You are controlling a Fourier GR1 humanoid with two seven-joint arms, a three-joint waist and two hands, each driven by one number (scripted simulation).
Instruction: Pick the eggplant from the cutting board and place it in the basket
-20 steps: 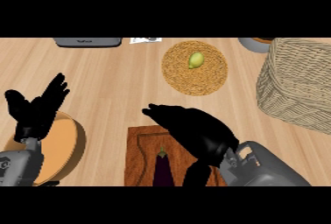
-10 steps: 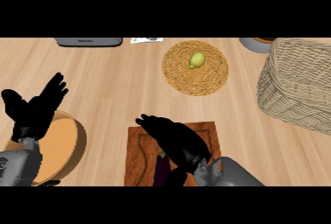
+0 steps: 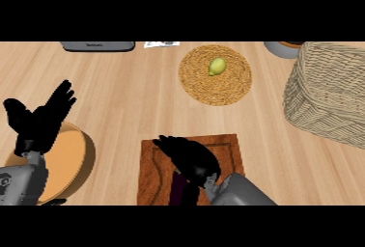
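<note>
The brown cutting board [image 3: 227, 150] lies at the lower middle of the head view. A dark purple eggplant [image 3: 177, 191] lies lengthwise on it, and only its near part shows. My right hand [image 3: 187, 160] is directly over the eggplant's far end and hides it, fingers stretched toward the upper left; no curl round the eggplant shows. The woven basket [image 3: 329, 91] stands at the right edge, well away from the board. At the left edge my left hand [image 3: 38, 121] rests open with its fingers up.
A round wooden bowl [image 3: 73, 155] sits under my left forearm. A round woven mat [image 3: 214, 89] beyond the board carries a green fruit [image 3: 217, 66]. A grey device [image 3: 97, 46], a paper [image 3: 161, 44] and a grey bowl [image 3: 280, 48] line the far edge.
My right hand has drawn left and back toward me, from over the board's far right corner to directly above the eggplant, covering its far end. The left hand has stayed put.
</note>
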